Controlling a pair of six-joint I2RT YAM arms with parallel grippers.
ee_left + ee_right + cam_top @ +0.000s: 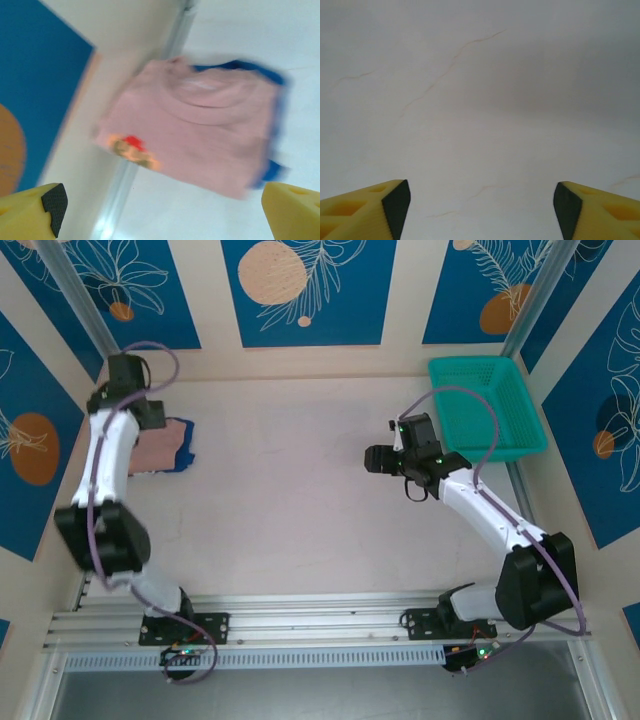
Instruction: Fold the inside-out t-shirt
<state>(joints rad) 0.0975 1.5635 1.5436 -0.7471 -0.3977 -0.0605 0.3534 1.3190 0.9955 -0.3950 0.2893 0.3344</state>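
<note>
One pink t-shirt [200,130] lies folded on one blue garment [272,170] near the desk's [300,470] left edge. One teal basket [487,410] stands at the far right. The left hand [162,205] and the right hand [482,207] both have fingers apart, holding nothing.

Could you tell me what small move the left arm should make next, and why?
Probably draw the left hand back toward the arm's base. Its jaws stand wide open with nothing between them, and the pink t-shirt lies compactly folded on top of the blue garment, so the fold looks finished. A sideways exit would not drag the cloth, as the hand is already well above it.
</note>
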